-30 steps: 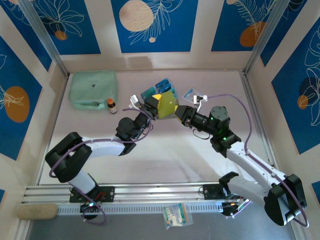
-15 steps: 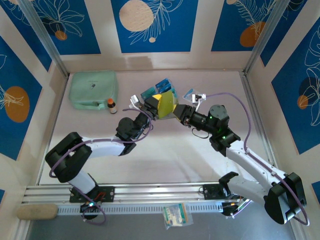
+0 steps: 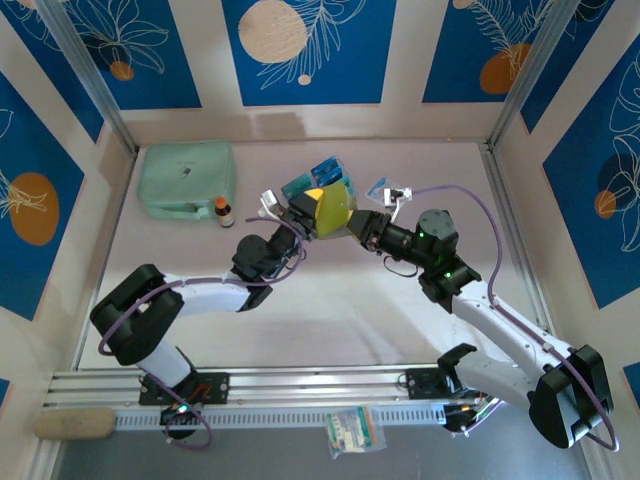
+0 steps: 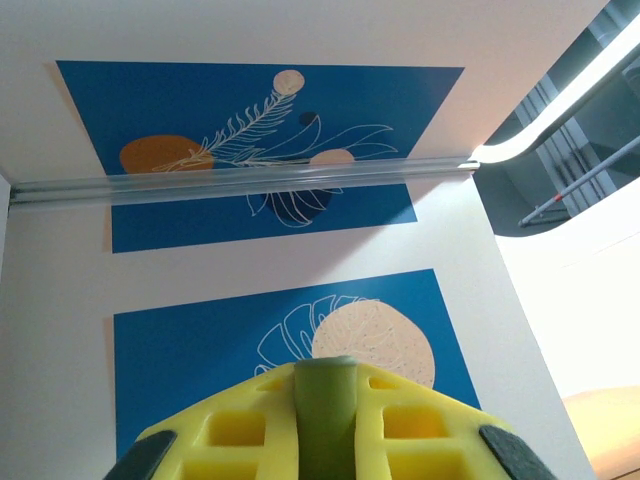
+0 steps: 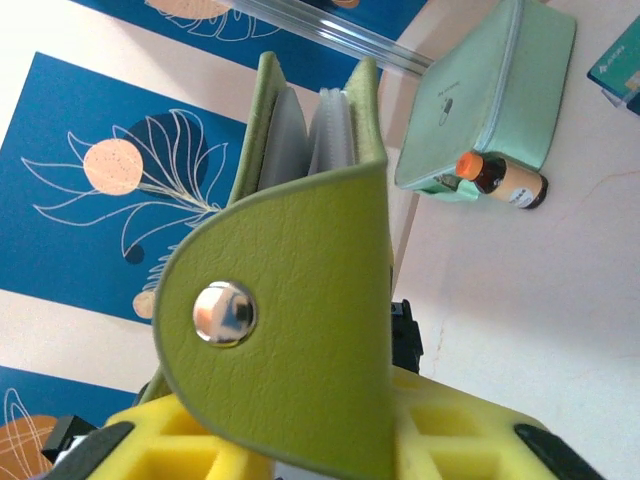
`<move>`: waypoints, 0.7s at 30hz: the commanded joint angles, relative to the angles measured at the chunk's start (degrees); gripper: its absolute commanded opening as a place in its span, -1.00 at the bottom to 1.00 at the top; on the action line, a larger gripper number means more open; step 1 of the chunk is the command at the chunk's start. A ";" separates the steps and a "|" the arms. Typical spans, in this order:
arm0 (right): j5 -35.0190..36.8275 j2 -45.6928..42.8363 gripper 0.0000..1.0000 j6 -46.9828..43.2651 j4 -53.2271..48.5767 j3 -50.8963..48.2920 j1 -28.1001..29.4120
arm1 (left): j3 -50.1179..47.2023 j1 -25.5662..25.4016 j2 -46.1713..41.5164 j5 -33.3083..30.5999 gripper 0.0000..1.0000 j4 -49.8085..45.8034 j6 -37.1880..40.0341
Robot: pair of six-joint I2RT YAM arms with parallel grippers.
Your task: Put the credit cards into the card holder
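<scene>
Right arm has nudged closer to the card holder (image 3: 333,208), held above the table (image 3: 330,320) in my clenched left pincer (image 3: 305,215), so I judge the flap is being opened for the credit cards (image 3: 322,172) behind; my right pincer (image 3: 352,222) reaches in level, grip unclear

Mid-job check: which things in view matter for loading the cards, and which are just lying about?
For the job:
- card holder, lifted off the table
- credit cards, just behind it

Lying about:
- mint zip pouch
- small brown bottle beside the pouch
- packet at the near edge
</scene>
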 commanded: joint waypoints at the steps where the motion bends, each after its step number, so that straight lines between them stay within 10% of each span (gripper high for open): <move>1: 0.72 -0.43 -0.51 -0.88 -0.82 0.65 0.32 | 1.10 -0.92 -0.09 0.14 -1.00 3.54 -0.12; 12: 0.70 -1.48 -1.00 -1.31 -1.86 -1.21 -0.93 | 0.04 -0.72 -0.15 -0.04 -0.97 3.54 0.92; 21: 1.36 -4.96 -1.00 -6.43 -6.75 -4.91 -1.27 | -13.08 2.36 -3.47 -1.69 0.98 3.45 6.14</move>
